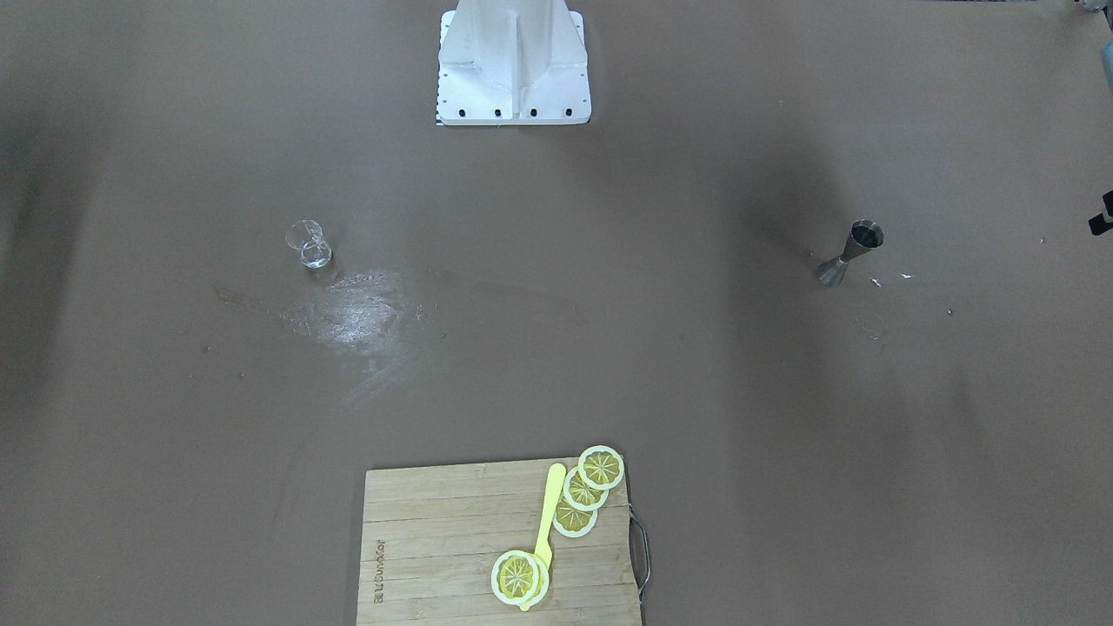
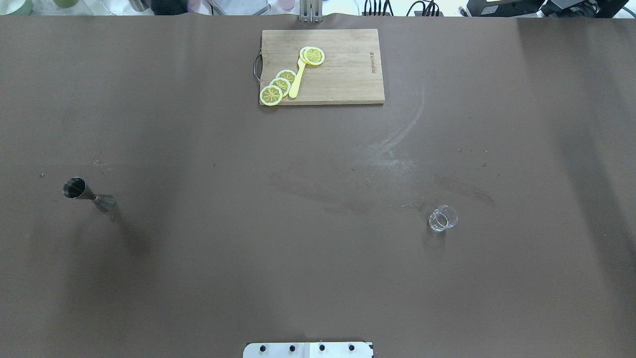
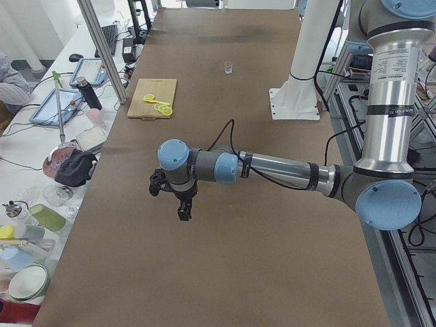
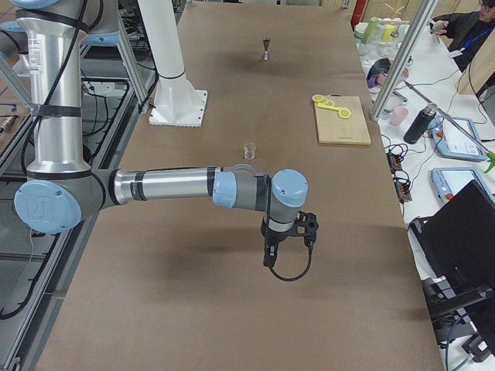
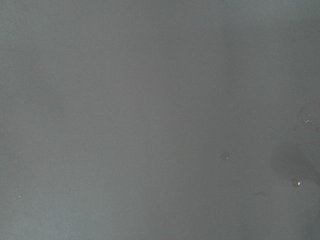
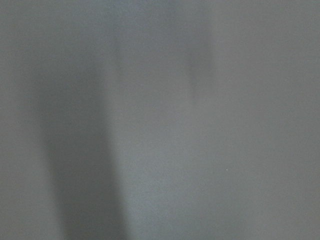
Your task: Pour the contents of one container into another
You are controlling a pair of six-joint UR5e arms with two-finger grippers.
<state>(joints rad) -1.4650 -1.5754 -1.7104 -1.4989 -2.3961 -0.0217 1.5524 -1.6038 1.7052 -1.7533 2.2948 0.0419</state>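
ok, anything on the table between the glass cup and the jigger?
Nothing visible stands between the glass cup and the jigger, only smeared table; the cutting board with lemon slices lies off that line, at the far edge.

One marking: a dark burnt-in word on the pale rectangular wooden cutting board (image 2: 343, 74), along its right short edge, far side of the table. Letters too small to read. Printed label on the left arm's silver upright tube (image 3: 392, 68), also illegible.
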